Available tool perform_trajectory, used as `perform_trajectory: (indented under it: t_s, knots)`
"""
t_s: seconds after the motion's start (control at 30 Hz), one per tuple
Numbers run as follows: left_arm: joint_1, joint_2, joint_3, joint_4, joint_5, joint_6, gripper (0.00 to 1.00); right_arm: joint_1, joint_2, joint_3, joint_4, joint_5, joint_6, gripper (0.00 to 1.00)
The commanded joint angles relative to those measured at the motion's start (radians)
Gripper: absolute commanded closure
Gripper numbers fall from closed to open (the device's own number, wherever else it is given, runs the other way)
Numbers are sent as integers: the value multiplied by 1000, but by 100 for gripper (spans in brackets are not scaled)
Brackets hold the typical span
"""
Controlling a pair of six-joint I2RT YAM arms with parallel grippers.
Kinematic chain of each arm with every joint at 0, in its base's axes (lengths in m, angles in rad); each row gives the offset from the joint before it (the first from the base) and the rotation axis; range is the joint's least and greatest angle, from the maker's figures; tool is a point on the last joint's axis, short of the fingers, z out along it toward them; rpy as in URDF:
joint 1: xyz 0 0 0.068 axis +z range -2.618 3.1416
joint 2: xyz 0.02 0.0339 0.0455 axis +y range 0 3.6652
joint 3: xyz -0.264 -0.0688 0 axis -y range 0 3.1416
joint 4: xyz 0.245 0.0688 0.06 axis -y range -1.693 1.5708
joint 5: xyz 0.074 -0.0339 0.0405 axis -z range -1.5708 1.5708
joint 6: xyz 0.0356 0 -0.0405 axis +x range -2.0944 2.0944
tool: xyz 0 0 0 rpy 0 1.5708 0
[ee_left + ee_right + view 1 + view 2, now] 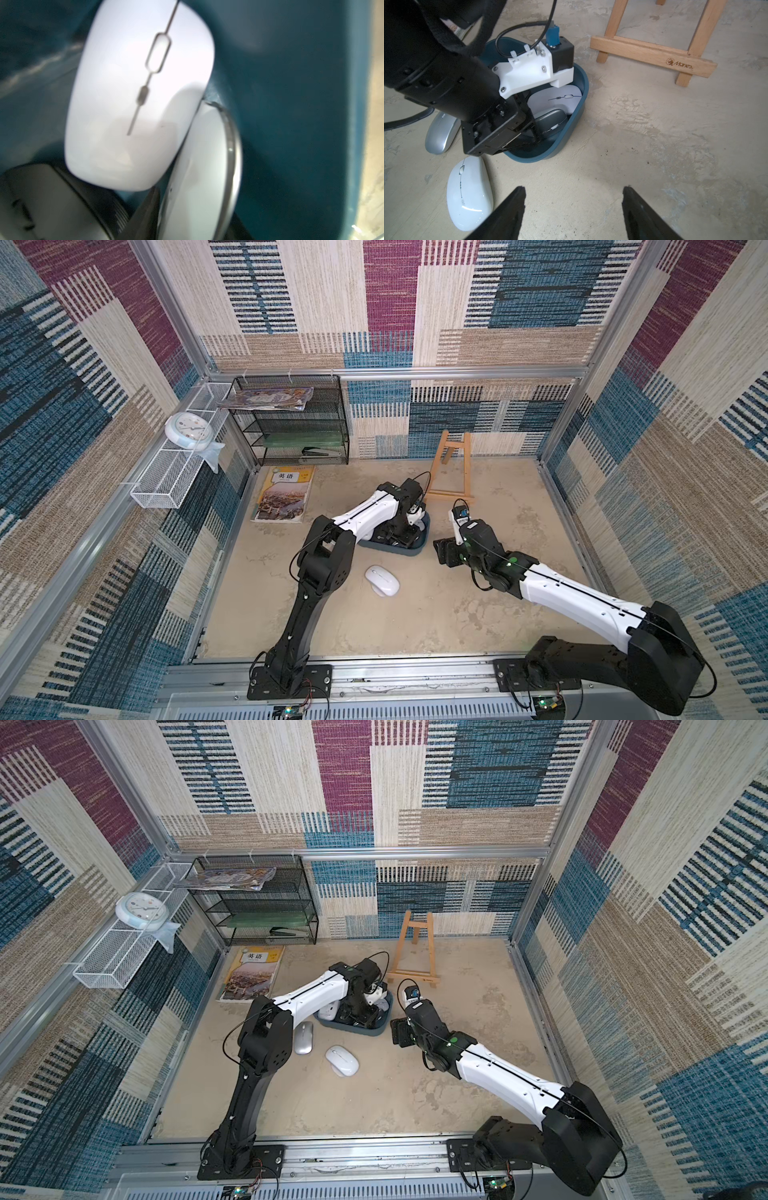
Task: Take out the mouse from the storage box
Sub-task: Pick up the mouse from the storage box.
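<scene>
Spanning the whole cell floor, the beige tabletop (478,614) carries everything. L arm (316,572) reaches from the near rail to mid-table & bends down into the box. R arm (561,593) comes in from the near R side, its wrist just beside the box. Black mesh rack (291,423) stands in the far L corner w/ a magazine (268,398) on top. White wire basket (174,472) runs along the L wall rail w/ a clock (189,430) resting on it. Wooden easel (451,472) stands upright near the back wall, just beyond the box. Textbook (284,499) lies flat in front of the rack.

Storage box (571,124) sits mid-table, btwn the textbook & the R wrist. Inside it, flat white mouse (558,99) lies by one end wall, and grey mouse (552,120) touches it, edges overlapping in the L wrist view. Outside on the table are 2 more: silver mouse (442,133) just beside the box near the L arm, and white mouse (469,193) on the box's near side. They lie close together but not touching.

L gripper (533,135) is down inside the box w/ one finger right at the grey mouse's side. The other finger is hidden behind the gripper body, so can't tell whether it's clamped or apart. R gripper (573,199) hovers over bare table, jaws wide apart, nothing btwn them.
</scene>
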Motion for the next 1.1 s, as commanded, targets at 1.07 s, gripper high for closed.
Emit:
perform_trajectory:
  t_s: [1.07]
  knots:
    - [2, -421, -368, 334, -4, -343, 78, 0, -76, 7, -49, 98, 55, 23]
